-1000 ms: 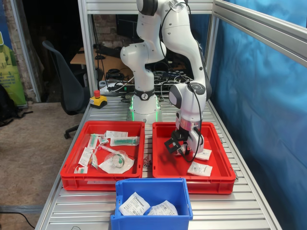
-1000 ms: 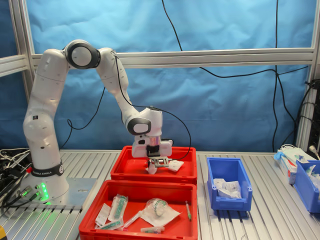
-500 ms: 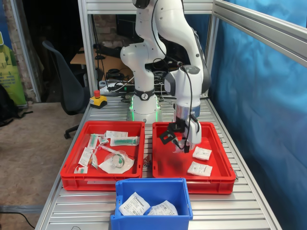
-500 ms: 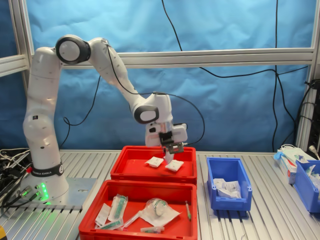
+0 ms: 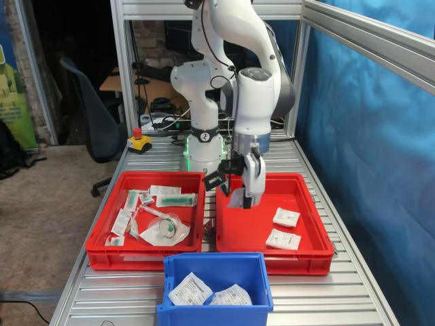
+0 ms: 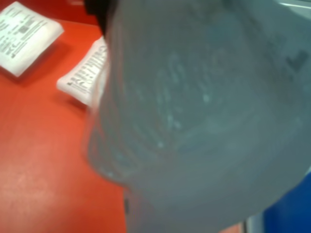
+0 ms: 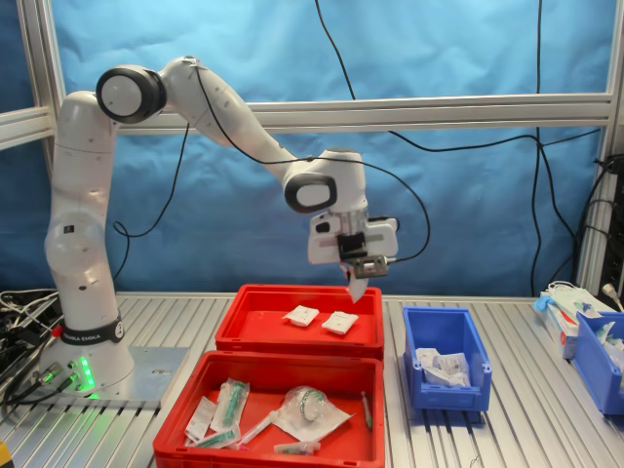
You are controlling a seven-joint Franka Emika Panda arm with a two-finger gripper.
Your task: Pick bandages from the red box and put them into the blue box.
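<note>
My gripper (image 5: 243, 190) hangs above the red box (image 5: 245, 234), shut on one white bandage (image 5: 237, 200) that dangles below its fingers. In the second exterior view the gripper (image 7: 361, 271) and its held bandage (image 7: 357, 288) are over the edge of the red box (image 7: 292, 341) nearest the blue box (image 7: 444, 395). Two more bandages (image 5: 286, 216) (image 5: 283, 239) lie in the red box. The blue box (image 5: 214, 316) holds two white packets (image 5: 191, 289). In the wrist view the held bandage (image 6: 204, 121) fills most of the picture as a blur, with two bandages (image 6: 24, 29) beyond it on red.
A second red tray (image 5: 98, 251) with syringe packs, tubing and a clear mask (image 5: 163, 231) stands beside the red box. Another blue bin (image 7: 597, 356) and a tissue-like pack sit at the second exterior view's far right. Aluminium frame posts surround the table.
The gripper rose out of the red box with a bandage. It moved toward the blue-box side, which uncovered the two bandages left on the red floor.
</note>
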